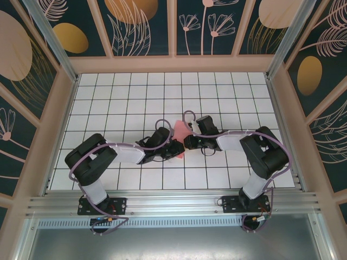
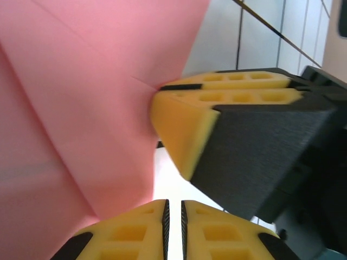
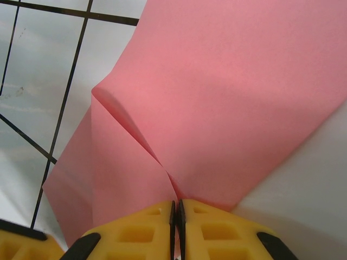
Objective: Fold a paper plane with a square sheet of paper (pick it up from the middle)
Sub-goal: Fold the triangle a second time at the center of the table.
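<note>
Clamps pink paper (image 3: 217, 97) in the closed right gripper (image 3: 177, 208), crease running straight into the fingers. Shows left gripper (image 2: 173, 211) closed too, at the paper's edge; cannot tell if pinching it. Lies between both, on middle of table (image 1: 135, 92).

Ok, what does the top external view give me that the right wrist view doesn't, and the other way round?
Top external: the left gripper and right gripper meet nose to nose mid-table, covering most of the thin salmon-pink square sheet of paper. Right wrist: a raised crease in that sheet runs into the shut yellow fingers, which pinch it. Both: the pink sheet and the white gridded table.
</note>
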`<state>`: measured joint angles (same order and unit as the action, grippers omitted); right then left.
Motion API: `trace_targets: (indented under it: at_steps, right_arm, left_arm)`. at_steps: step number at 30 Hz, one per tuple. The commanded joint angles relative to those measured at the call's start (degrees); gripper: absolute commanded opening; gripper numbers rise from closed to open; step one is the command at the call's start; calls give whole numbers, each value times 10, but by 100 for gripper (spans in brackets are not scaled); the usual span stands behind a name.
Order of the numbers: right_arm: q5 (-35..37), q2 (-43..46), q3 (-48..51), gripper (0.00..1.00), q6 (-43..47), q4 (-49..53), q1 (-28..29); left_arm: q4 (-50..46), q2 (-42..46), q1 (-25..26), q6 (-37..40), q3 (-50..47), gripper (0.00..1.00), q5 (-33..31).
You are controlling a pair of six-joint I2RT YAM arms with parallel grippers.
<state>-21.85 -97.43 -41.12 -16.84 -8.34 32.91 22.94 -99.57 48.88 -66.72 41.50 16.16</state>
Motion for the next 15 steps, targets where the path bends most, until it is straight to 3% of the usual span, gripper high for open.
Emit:
trace_targets:
  at_steps: [1,15]
  right_arm:
    - [12,-16,-9,13,2,28,7]
    - [9,-15,-15,10,8,29,7]
  left_arm:
    - [0,7,7,4,-6,18,11]
    - [26,-30,15,-7,-26,18,4]
